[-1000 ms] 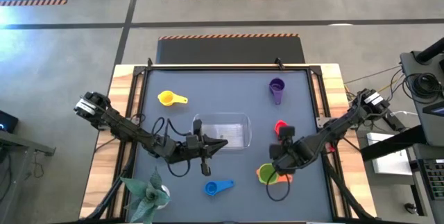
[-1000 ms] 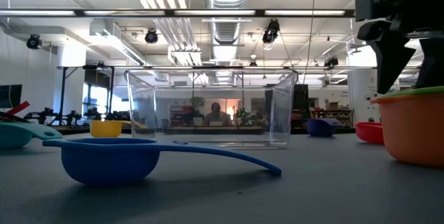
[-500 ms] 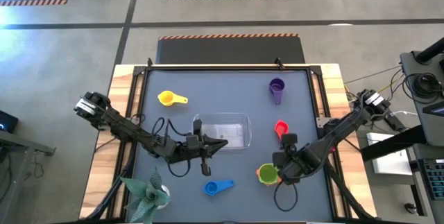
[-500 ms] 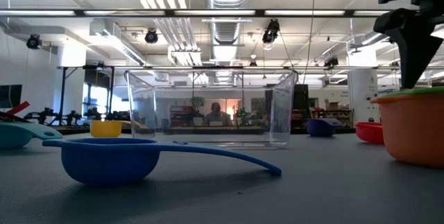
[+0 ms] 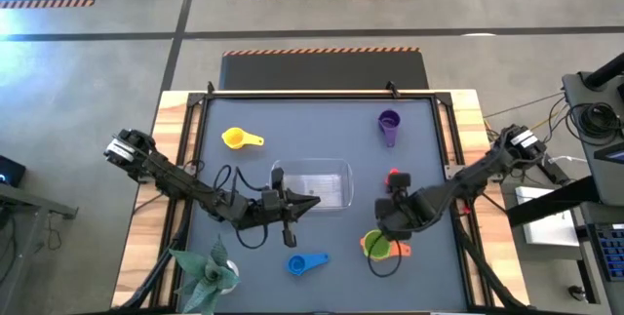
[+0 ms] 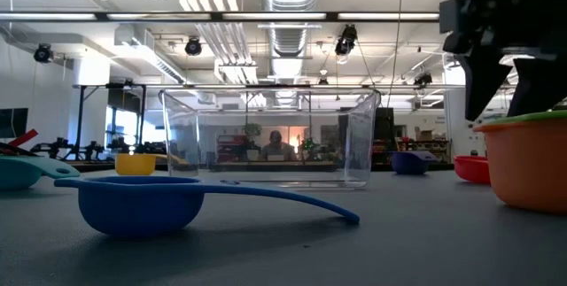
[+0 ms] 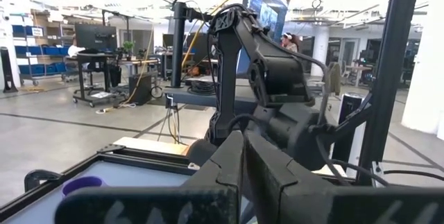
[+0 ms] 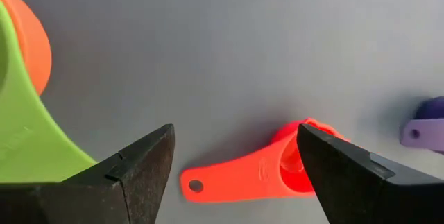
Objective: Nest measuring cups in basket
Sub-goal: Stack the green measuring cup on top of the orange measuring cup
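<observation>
The clear basket [image 5: 341,171] stands mid-table. Around it lie the yellow cup [image 5: 234,138], the purple cup [image 5: 389,123], the blue cup [image 5: 304,263] and the red cup [image 8: 277,172]. The green cup [image 5: 373,245] sits nested in the orange cup [image 8: 31,44]. The teal cup [image 6: 18,173] shows only in the low view. My right gripper [image 5: 390,213] is open and hovers above the red cup, just beyond the green and orange pair. My left gripper [image 5: 314,201] is shut and waits by the basket's near side.
A green artificial plant [image 5: 210,271] stands at the table's near left corner. Cables loop in the air beside the left arm [image 5: 229,183] and below the right wrist [image 5: 388,266]. A raised black frame borders the mat [image 5: 312,94].
My right gripper shifted a little toward the table's near edge, then came back toward the far edge and now hangs over the red cup. The cups and the basket have not moved.
</observation>
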You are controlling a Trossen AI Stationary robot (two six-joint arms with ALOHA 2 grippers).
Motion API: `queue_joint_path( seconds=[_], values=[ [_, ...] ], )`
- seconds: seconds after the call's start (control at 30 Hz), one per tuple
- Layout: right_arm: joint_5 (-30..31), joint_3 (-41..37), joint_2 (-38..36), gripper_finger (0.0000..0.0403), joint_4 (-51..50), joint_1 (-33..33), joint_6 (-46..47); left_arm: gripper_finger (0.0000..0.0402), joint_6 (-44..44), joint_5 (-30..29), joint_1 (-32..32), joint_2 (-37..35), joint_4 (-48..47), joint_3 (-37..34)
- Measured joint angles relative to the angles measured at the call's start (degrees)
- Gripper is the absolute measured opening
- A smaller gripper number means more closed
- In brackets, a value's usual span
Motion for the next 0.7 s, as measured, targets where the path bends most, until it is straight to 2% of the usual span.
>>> queue_joint_path(
  seconds=[0.33,0.7],
  values=[
    [-6.9,-1.5,0.0,0.029,2.7,-0.6,-2.8,0.0,0.1,0.0,0.0,0.0,0.0,0.0],
    [-12.8,-1.5,0.0,0.029,3.5,5.3,4.2,0.0,0.1,0.0,0.0,0.0,0.0,0.0]
  ],
)
